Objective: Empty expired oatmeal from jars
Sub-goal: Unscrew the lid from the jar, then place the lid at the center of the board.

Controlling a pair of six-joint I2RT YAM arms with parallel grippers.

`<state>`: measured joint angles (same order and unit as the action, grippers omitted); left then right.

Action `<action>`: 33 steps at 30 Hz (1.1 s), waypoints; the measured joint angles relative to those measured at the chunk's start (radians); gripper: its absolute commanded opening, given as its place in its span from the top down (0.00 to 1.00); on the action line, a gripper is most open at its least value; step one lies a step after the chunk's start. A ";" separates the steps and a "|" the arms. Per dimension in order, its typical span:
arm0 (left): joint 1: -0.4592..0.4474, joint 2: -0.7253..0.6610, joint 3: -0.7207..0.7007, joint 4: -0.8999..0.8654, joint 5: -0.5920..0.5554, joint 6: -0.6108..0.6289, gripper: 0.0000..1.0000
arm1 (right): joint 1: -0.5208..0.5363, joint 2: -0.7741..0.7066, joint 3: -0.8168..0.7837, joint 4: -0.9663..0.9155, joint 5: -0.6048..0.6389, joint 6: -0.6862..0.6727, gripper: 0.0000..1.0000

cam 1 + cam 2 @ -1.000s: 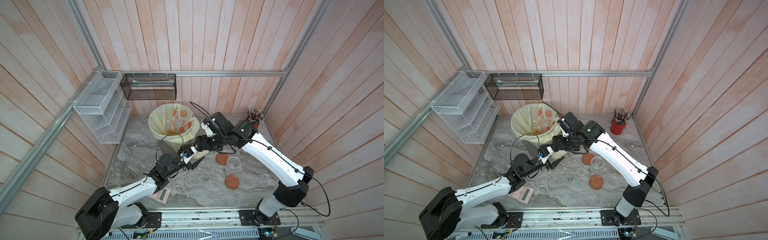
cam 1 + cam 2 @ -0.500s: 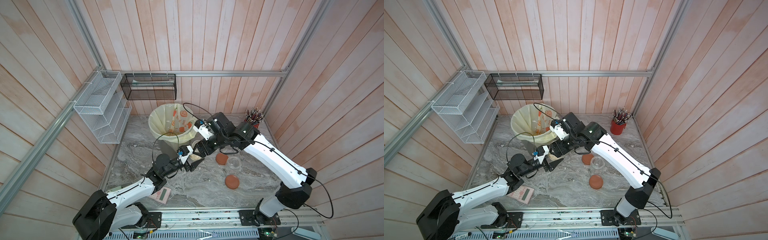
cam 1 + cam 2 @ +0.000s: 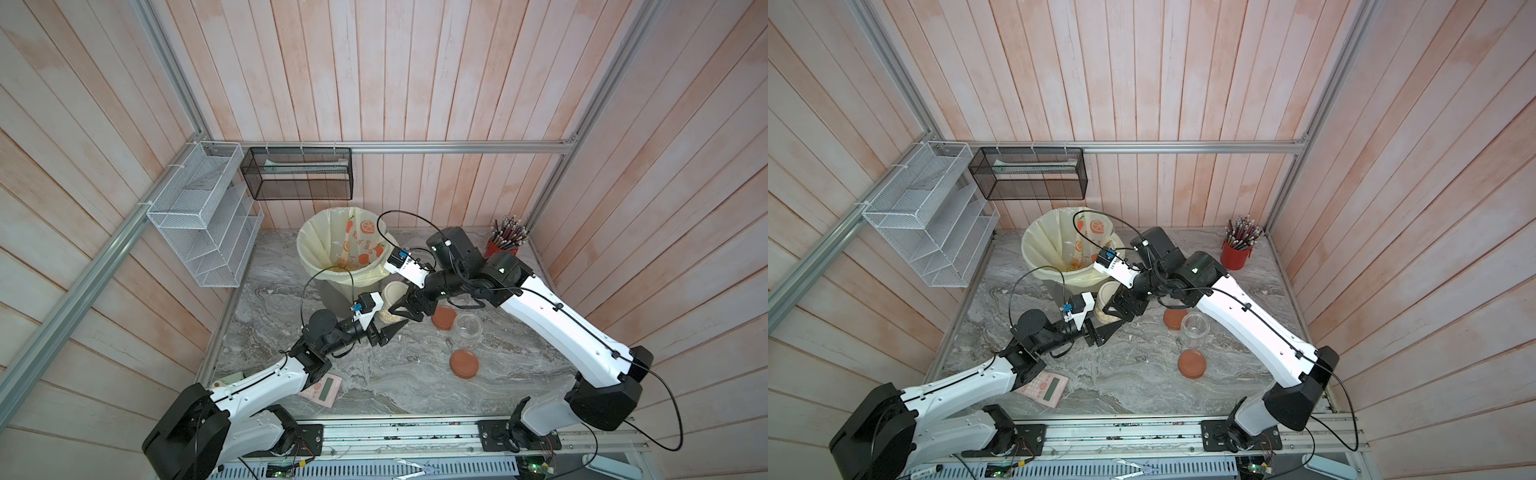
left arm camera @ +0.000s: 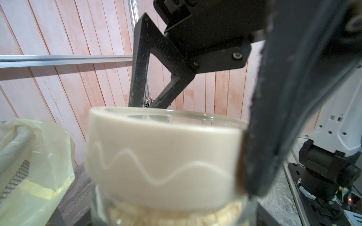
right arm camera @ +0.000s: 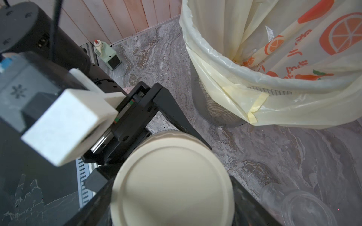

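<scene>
A: Top views?
B: Both show the jar upright on the bench just beside the bin, oatmeal inside. Left pincer clamps its body; right pincer clamps the lid.
A: Left wrist?
B: Cream lid close up, oatmeal beneath, a finger against its side.
A: Right wrist?
B: Lid from above, left fingers straddling the jar; an empty jar nearby.

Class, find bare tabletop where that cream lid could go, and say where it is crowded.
Free: the front strip between the calculator and the loose terracotta lid; also the left edge beside the bin. Crowded: the cream-lidded jar, held by the left gripper and right gripper, with the empty jar and another lid close by.
</scene>
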<state>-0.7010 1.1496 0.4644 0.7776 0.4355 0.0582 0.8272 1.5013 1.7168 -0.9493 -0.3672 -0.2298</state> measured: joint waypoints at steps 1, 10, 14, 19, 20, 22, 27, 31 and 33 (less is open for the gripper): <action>0.001 -0.001 0.000 0.000 0.003 -0.004 1.00 | -0.008 0.000 0.000 0.000 -0.017 -0.018 0.56; 0.002 -0.012 0.000 0.000 0.028 -0.026 1.00 | -0.047 -0.030 -0.005 0.013 -0.118 -0.182 0.53; -0.006 -0.019 -0.002 -0.003 0.056 -0.024 1.00 | -0.057 -0.064 -0.008 0.063 -0.129 -0.217 0.52; 0.000 -0.062 -0.017 -0.024 0.056 -0.016 1.00 | -0.073 -0.151 -0.092 0.136 -0.133 -0.218 0.52; 0.003 -0.079 -0.024 -0.032 0.053 -0.013 1.00 | -0.080 -0.178 -0.127 0.159 -0.134 -0.211 0.52; 0.009 -0.112 -0.035 -0.054 0.042 -0.007 1.00 | -0.100 -0.230 -0.193 0.201 -0.138 -0.191 0.53; 0.015 -0.213 -0.088 -0.101 -0.020 -0.006 1.00 | -0.149 -0.339 -0.362 0.320 -0.140 -0.103 0.53; 0.016 -0.304 -0.169 -0.121 -0.084 -0.027 1.00 | -0.168 -0.397 -0.499 0.400 -0.132 0.003 0.53; 0.016 -0.350 -0.214 -0.139 -0.120 -0.043 1.00 | -0.171 -0.412 -0.562 0.426 -0.122 0.071 0.53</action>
<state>-0.6853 0.7998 0.2508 0.6388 0.3157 0.0147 0.6559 1.0897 1.1549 -0.5232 -0.4889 -0.1589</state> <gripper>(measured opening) 0.794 0.806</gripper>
